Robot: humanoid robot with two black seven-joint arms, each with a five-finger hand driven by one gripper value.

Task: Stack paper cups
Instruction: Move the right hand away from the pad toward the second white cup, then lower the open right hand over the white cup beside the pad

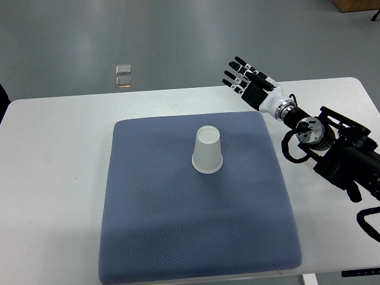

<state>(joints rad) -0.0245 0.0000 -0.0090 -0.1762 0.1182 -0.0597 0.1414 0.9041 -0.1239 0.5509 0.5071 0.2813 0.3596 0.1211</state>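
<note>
While the right hand hangs over the far edge of the white table, its fingers are spread out and holding nothing. It's well apart from the white paper cup, which sits upside down near the middle-far part of the blue-grey mat. Can't really tell if that's one cup or a few nested together. Grey floor beyond.
</note>
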